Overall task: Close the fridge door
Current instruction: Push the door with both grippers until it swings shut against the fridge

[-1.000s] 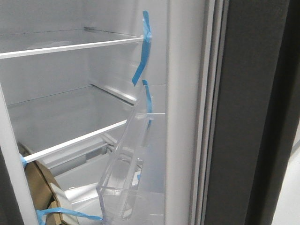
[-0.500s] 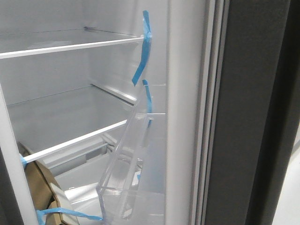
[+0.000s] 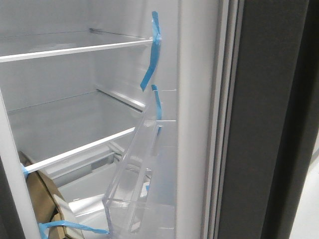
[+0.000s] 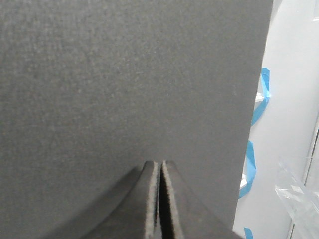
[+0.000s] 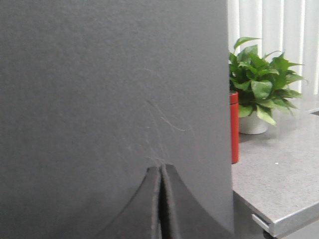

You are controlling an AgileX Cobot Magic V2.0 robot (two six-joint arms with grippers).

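The fridge door [image 3: 264, 124] stands open at the right of the front view, seen almost edge-on: matte dark-grey outer face, grey gasket [image 3: 225, 114], white inner lining [image 3: 193, 124]. A clear plastic bin [image 3: 132, 189] hangs on the lining under blue tape strips [image 3: 152, 59]. Neither gripper shows in the front view. My right gripper [image 5: 160, 168] is shut, empty, with its tips against a flat dark-grey face [image 5: 109, 79]. My left gripper [image 4: 160, 164] is shut, empty, with its tips against a dark-grey panel [image 4: 124, 74]. White lining with blue tape [image 4: 259, 104] shows past that panel's edge.
Inside the fridge are white-edged glass shelves [image 3: 75, 50] and a brown cardboard piece [image 3: 42, 199] at the lower left. In the right wrist view a grey stone counter [image 5: 279, 174] holds a red cylinder [image 5: 234, 127] and a potted green plant [image 5: 259, 84].
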